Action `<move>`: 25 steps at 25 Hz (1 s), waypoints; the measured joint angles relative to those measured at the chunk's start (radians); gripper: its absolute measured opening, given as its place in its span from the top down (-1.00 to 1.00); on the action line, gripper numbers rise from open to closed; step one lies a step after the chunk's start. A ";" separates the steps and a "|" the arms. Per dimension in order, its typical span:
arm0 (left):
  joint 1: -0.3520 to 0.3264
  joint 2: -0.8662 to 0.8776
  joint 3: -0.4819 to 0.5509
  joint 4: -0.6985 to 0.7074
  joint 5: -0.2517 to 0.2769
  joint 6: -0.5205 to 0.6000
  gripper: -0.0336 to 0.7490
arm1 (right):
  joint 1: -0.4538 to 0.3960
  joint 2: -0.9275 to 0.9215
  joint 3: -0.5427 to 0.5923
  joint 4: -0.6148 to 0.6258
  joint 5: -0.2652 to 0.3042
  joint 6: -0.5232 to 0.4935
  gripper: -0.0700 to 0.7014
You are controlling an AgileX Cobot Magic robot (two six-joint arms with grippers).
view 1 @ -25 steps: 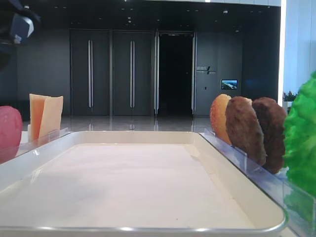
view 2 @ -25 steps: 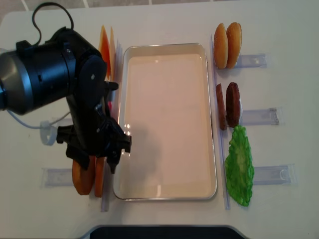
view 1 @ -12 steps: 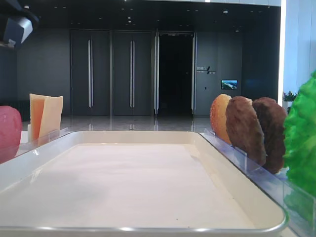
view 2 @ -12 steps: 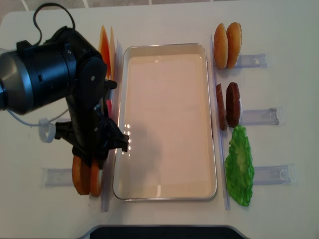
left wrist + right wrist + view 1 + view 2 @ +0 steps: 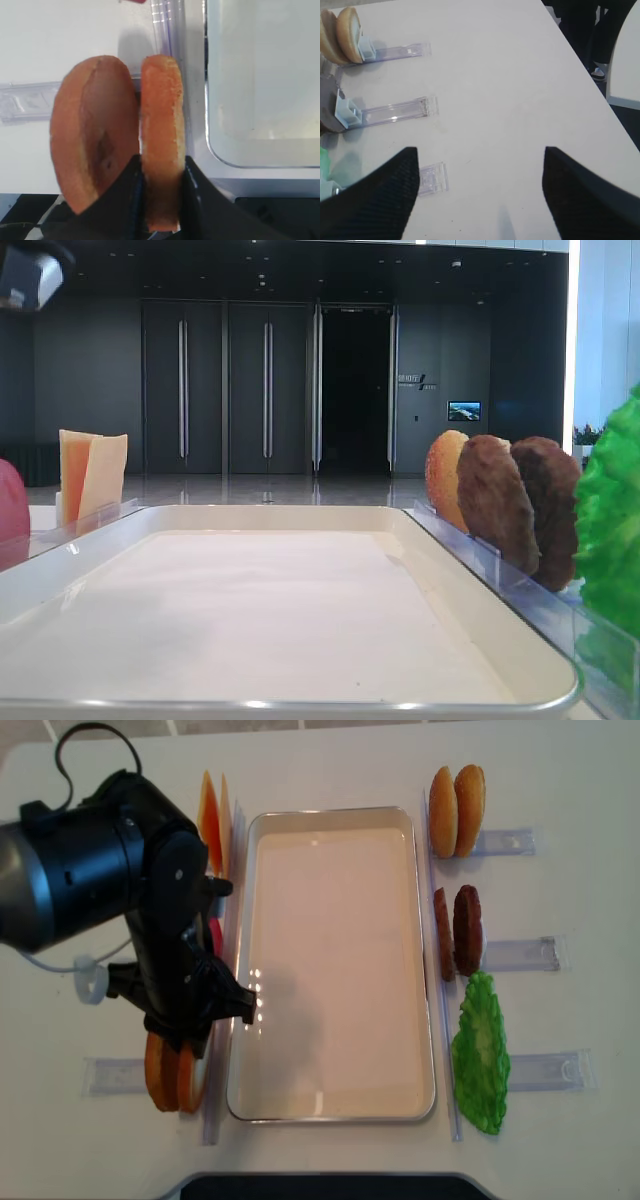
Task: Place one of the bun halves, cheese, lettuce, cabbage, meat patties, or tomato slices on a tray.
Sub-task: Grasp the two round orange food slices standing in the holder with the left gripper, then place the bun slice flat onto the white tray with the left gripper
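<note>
My left gripper [image 5: 161, 165] is shut on a bun half [image 5: 161, 110] that stands on edge in its rack, one finger on each flat face. A second, domed bun half [image 5: 92, 145] leans right beside it. The cream tray [image 5: 260, 100] lies just to the right, nothing on its bottom [image 5: 340, 970]. From above, the left arm [image 5: 165, 920] covers the gripper, and the bun halves [image 5: 165, 1080] show below it. My right gripper [image 5: 480, 150] hangs open over bare table. Cheese [image 5: 210, 815], meat patties [image 5: 466, 928] and lettuce [image 5: 482, 1050] stand in racks. The tomato slice [image 5: 10, 505] is mostly hidden. No cabbage shows.
Clear plastic racks [image 5: 520, 955] line both long sides of the tray. An orange speckled bun pair [image 5: 457, 810] stands at the back right. A cable [image 5: 90, 982] loops left of the left arm. The table's right edge [image 5: 590, 90] is close to the right gripper.
The left gripper's jaws have closed onto the bun half, and the arm has moved slightly. The right side looks the same.
</note>
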 joint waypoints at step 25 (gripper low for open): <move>0.110 -0.365 0.442 -1.077 -0.690 1.002 0.55 | 0.000 0.000 0.000 0.000 0.000 0.000 -0.53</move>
